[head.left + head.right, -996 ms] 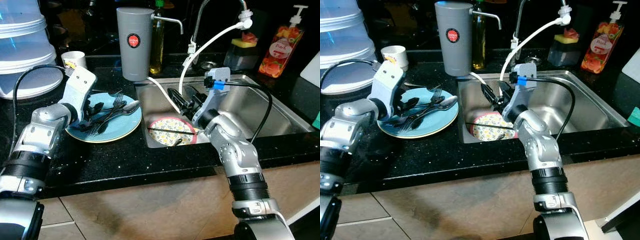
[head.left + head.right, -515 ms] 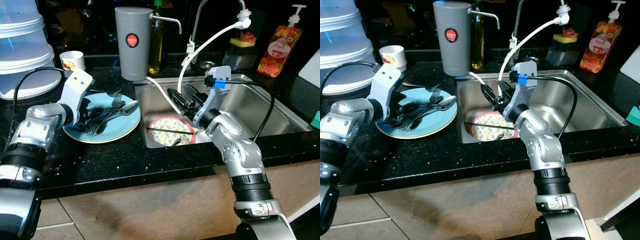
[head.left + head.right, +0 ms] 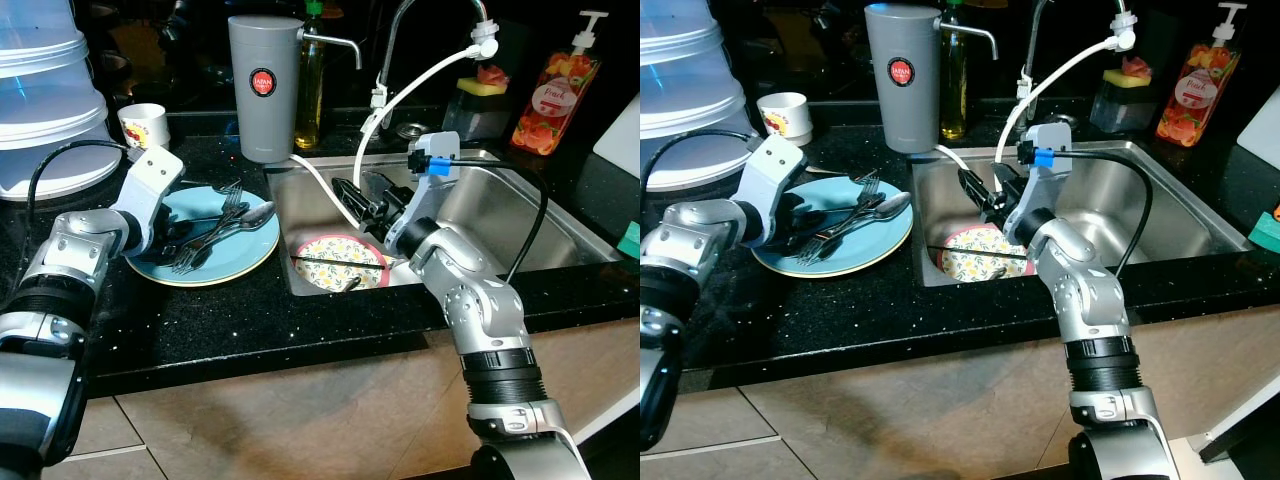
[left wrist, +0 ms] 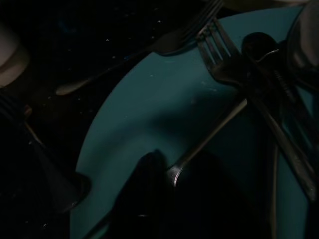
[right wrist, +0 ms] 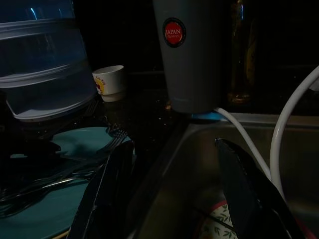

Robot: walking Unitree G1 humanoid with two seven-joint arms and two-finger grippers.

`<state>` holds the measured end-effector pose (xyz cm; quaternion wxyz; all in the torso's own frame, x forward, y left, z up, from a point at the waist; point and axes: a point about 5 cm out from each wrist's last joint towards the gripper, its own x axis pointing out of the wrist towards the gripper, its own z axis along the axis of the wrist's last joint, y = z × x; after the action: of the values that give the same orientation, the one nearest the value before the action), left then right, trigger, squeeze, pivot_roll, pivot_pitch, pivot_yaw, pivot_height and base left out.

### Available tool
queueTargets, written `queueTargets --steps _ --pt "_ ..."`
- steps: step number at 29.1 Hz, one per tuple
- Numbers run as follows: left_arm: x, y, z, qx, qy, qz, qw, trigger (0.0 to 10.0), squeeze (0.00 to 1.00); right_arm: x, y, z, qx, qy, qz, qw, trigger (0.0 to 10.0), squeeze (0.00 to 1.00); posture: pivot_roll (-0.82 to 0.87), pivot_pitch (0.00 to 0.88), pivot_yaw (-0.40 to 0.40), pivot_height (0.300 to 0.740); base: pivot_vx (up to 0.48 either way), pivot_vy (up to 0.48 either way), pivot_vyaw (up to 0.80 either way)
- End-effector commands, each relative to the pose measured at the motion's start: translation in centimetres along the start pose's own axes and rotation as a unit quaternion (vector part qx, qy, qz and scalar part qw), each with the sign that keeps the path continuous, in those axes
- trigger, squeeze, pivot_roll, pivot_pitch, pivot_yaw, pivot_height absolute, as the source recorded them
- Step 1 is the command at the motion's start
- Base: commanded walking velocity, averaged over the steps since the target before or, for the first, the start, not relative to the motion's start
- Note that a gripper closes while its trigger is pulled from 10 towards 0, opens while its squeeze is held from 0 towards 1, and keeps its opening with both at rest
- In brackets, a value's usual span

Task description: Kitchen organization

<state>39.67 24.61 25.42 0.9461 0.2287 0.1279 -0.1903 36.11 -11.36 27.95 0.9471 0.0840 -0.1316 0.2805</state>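
A blue plate (image 3: 225, 265) lies on the black counter left of the sink, carrying two forks (image 3: 228, 203) and a spoon (image 3: 258, 213). My left gripper (image 3: 183, 238) rests low over the plate's left part, among the cutlery handles. In the left wrist view its dark fingers (image 4: 147, 199) stand apart, and one fork's handle end (image 4: 173, 174) lies beside a finger. My right gripper (image 3: 362, 200) hangs open above the sink's left side, with nothing between its fingers (image 5: 112, 189). Below it a floral plate (image 3: 345, 258) lies in the sink with a thin dark stick (image 3: 340, 262) across it.
The steel sink (image 3: 520, 215) has a tap with a white hose (image 3: 420, 75) looping over it. A grey jug (image 3: 262, 85), an oil bottle (image 3: 310, 85) and a white cup (image 3: 144, 124) stand behind. Clear plastic containers (image 3: 45, 100) sit far left, a soap bottle (image 3: 545, 95) far right.
My left gripper has sunk a little lower onto the blue plate. The right arm stays where it was over the sink. The view has shifted slightly.
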Motion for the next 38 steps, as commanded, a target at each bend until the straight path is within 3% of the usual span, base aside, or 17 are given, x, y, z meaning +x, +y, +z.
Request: queueTargets --steps 1,12,15,19,21,27,32,37,38 --pt "-0.1 0.2 -1.6 -0.001 0.04 -0.008 0.999 0.0 0.0 -0.2 0.0 -0.2 0.008 0.003 -0.003 1.0 10.0 0.0 -0.03 0.065 -0.018 0.74 0.0 0.0 0.0" --pt "-0.3 0.7 -1.5 -0.014 0.033 0.003 0.999 0.0 0.0 -0.2 -0.3 -0.1 0.016 0.001 -0.011 1.0 10.0 0.0 -0.03 0.075 -0.014 0.74 0.0 0.0 0.0" --pt "-0.6 1.4 -0.2 -0.016 -0.001 0.026 1.0 0.0 0.0 -0.2 -0.5 0.1 0.017 -0.001 -0.014 1.0 10.0 0.0 -0.04 0.079 -0.014 0.74 0.0 0.0 0.0" --pt "-1.6 2.9 2.9 -0.088 -0.093 0.055 0.99 0.0 0.0 -0.2 -0.7 0.4 0.019 -0.005 -0.018 1.0 10.0 0.0 -0.04 0.086 -0.015 0.74 0.0 0.0 0.0" --pt "-1.8 3.0 3.4 -0.093 -0.104 0.052 0.989 0.0 0.0 -0.2 -0.8 0.4 0.02 -0.005 -0.019 1.0 10.0 0.0 -0.04 0.088 -0.018 0.74 0.0 0.0 0.0" --pt "-2.0 2.6 4.7 -0.099 -0.126 0.011 0.987 0.0 0.0 -0.1 -0.9 0.5 0.022 -0.005 -0.019 1.0 10.0 0.0 -0.04 0.091 -0.023 0.74 0.0 0.0 0.0" --pt "-1.9 1.2 5.5 -0.098 -0.14 -0.048 0.984 0.0 0.0 -0.1 -0.9 0.5 0.022 -0.004 -0.018 1.0 10.0 0.0 -0.04 0.092 -0.022 0.74 0.0 0.0 0.0" --pt "-2.1 -0.7 6.4 -0.105 -0.175 -0.122 0.971 0.0 0.0 0.0 -0.9 0.7 0.021 -0.008 -0.017 1.0 10.0 0.0 -0.04 0.092 -0.019 0.74 0.0 0.0 0.0" --pt "-2.4 -1.2 7.0 -0.102 -0.201 -0.137 0.964 0.0 0.0 0.0 -0.9 0.8 0.022 -0.01 -0.018 1.0 10.0 0.0 -0.04 0.091 -0.02 0.74 0.0 0.0 0.0"
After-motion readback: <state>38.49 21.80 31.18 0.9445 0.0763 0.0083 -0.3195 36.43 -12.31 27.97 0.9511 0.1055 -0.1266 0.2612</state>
